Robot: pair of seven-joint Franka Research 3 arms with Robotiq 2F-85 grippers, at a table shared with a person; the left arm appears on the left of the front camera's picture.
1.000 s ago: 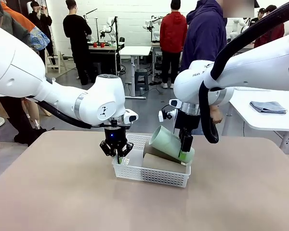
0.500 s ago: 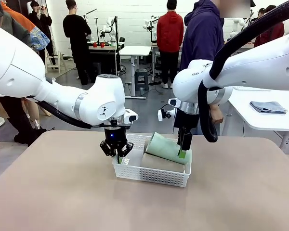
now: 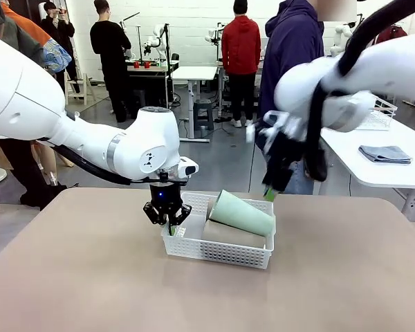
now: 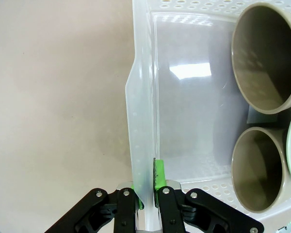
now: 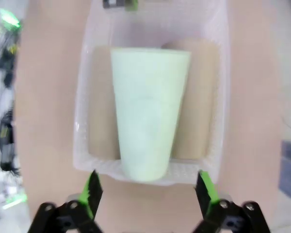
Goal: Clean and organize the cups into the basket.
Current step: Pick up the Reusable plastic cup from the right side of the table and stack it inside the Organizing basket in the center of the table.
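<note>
The white lattice basket (image 3: 218, 252) sits mid-table. Two tan cups (image 3: 234, 234) lie side by side in it, and the mint green cup (image 3: 242, 214) lies on top of them. From above, the green cup (image 5: 148, 109) rests across both tan cups (image 5: 102, 107). My left gripper (image 3: 167, 225) is shut on the basket's left wall (image 4: 144, 121), one pad inside and one outside. The tan cups' open mouths (image 4: 266, 56) face it. My right gripper (image 3: 271, 192) hangs open above the basket's right end, holding nothing, its green fingertips (image 5: 93, 190) spread wide.
A person in a dark hoodie (image 3: 290, 62) stands just beyond the table's far edge. A white side table (image 3: 380, 162) with a folded grey cloth and a wire basket stands at the right. Bare tabletop (image 3: 90, 277) surrounds the basket.
My right gripper opened, let go of the green cup and rose up and away. The green cup settled flat on the tan cups. The left gripper stayed put.
</note>
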